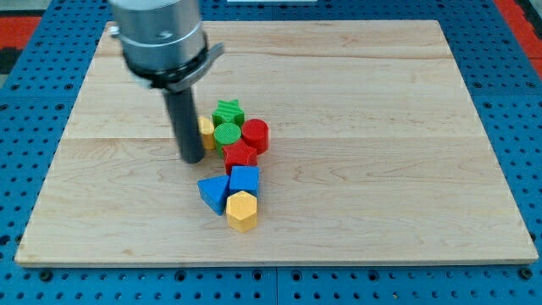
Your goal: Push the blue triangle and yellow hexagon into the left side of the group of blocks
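Note:
The blue triangle (214, 192) lies low in the cluster at mid-board, touching the yellow hexagon (242, 211) just to its lower right. A blue block (244, 180) sits right above the hexagon. Above these are a red star (240, 155), a red cylinder (256, 135), a green cylinder (227, 135) and a green star (228, 112). A yellow block (207, 132) is half hidden behind the rod. My tip (193, 158) rests on the board at the cluster's left edge, beside the yellow block and above the blue triangle, a short gap away.
The wooden board (381, 127) lies on a blue pegboard table (517, 68). The arm's grey body (161, 38) fills the view's top left above the rod.

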